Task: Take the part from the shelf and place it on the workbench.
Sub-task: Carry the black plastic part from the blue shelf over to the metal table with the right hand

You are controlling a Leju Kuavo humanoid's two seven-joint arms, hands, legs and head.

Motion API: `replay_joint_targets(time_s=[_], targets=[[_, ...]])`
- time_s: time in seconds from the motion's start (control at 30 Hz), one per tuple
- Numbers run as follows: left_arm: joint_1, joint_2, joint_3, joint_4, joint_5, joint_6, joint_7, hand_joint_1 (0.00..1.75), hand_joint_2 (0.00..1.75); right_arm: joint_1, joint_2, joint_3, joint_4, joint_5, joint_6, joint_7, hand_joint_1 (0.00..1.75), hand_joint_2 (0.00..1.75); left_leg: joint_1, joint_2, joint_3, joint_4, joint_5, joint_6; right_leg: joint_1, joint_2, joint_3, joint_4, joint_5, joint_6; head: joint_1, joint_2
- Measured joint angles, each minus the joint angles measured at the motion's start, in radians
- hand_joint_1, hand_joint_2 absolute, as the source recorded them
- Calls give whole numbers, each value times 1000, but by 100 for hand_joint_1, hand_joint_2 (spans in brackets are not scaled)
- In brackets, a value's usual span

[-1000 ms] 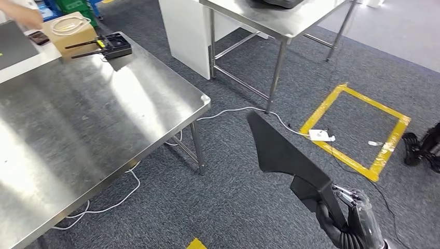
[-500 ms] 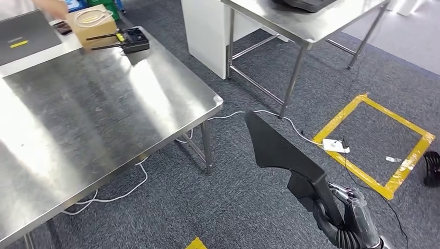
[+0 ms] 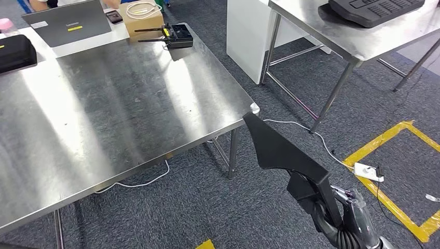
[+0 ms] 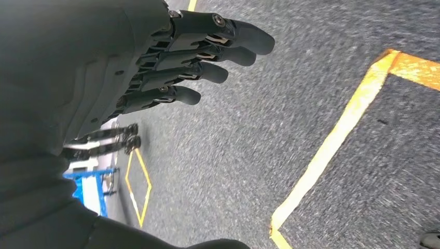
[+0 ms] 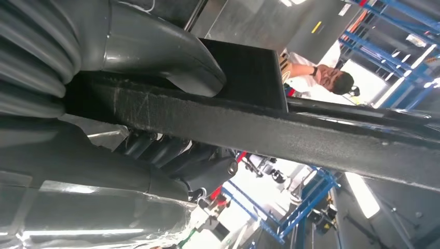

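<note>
Part (image 3: 283,153): black, flat, long, one broad wedge end, one narrow stem end. Right hand (image 3: 350,220) is clamped on the stem end, low at the near right of the head view; right wrist view shows the thumb (image 5: 155,46) pressed over the part's edge (image 5: 290,135), darker fingers curled under it. Grip looks firm.

Part is in the air over the carpet, not yet on anything. Long axis runs from the hand up and away to the left; the broad tip ends just off the tabletop's (image 3: 129,104) near right corner (image 3: 253,108), appearing level with or a little beyond it in the head view. Depth between tip and corner cannot be judged.

Left hand (image 4: 171,67) hangs over the carpet, fingers apart and fairly straight, holding nothing.

Key relation: tabletop lies to the left of and beyond the right hand, along roughly the same line as the part's long axis. Judgement: carry phase, placing step not yet done. Next move probably needs the right arm to go forward and left, lifting the tip over the corner edge so it does not strike the rim.

Far edge of tabletop carries a router (image 3: 174,36), with cardboard box (image 3: 141,15) and laptop (image 3: 67,22) on the white table beyond; well apart from the near right corner.
</note>
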Motion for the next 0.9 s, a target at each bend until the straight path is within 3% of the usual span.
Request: replay_joint_targets(time_s=[0.1,0.17,0.23,0.3,0.33,0.4,0.47,0.53,0.6,0.67,0.73,0.8,0.83,0.87,0.9], targets=[[5,5,2,0,0,0,6,0,175,-8,-4,0,4,-2,2,0,175,175,4,-9,-7,6,-5,-13,-1,-18,7,-5,5,-29,-1,0],[6,8,4,0,0,-2,11,0,175,-9,-5,0,4,-1,3,0,175,175,7,31,-27,53,-33,-23,-5,-33,13,-7,4,-42,-7,0],[4,7,5,0,-1,-4,16,0,175,-6,-5,-1,4,1,6,0,175,175,10,86,-87,174,-94,-34,0,-51,18,-7,0,-53,-13,0],[3,7,6,0,-1,-7,21,0,175,-5,-6,-4,4,3,13,0,175,175,16,106,-147,281,-128,-40,5,-71,21,-7,-5,-59,-15,0],[3,7,7,0,-2,-9,23,0,175,-5,-6,-6,4,4,18,0,175,175,17,109,-156,288,-118,-41,7,-81,24,-7,-8,-60,-15,0],[4,8,11,0,-2,-10,25,0,175,-8,-8,-13,4,7,26,0,175,175,17,121,-115,195,-55,-33,9,-99,32,-7,-15,-58,-15,0],[2,10,15,0,-2,-8,25,0,175,-12,-11,-19,3,12,31,0,175,175,8,157,-52,68,-4,-18,14,-115,41,-8,-22,-52,-14,0],[0,11,18,0,-2,-6,23,0,175,-18,-14,-23,3,15,35,0,175,175,-1,174,-31,23,2,-6,19,-131,46,-9,-28,-43,-14,0],[0,11,21,0,-2,-4,21,0,175,-23,-17,-26,3,15,37,0,175,175,-3,152,-28,14,4,3,23,-147,52,-15,-32,-32,-15,0],[1,9,24,0,-2,-4,21,0,175,-29,-22,-29,1,8,39,0,175,175,1,130,-10,-9,15,13,25,-123,47,9,-48,-27,-13,0],[-1,7,24,0,-2,-7,18,0,175,-35,-26,-40,2,-11,44,0,175,175,5,111,0,-23,23,19,21,-71,-6,118,-94,-33,-8,0],[-2,7,25,0,-5,-13,10,0,175,-39,-28,-63,4,-38,58,3,175,175,5,92,0,-23,23,21,20,-47,-84,247,-137,-36,-4,0],[-2,6,25,0,-9,-17,6,0,175,-43,-29,-77,4,-54,69,8,175,175,4,83,0,-23,21,21,19,-45,-106,273,-137,-31,-4,0],[-1,6,25,0,-14,-20,1,0,175,-48,-33,-96,2,-72,81,17,175,175,4,74,1,-22,20,20,18,-44,-108,257,-119,-22,-4,0],[-1,6,25,0,-20,-23,-4,0,175,-57,-40,-118,0,-95,95,33,175,175,4,67,3,-21,18,18,16,-43,-90,201,-87,-11,-3,0]])
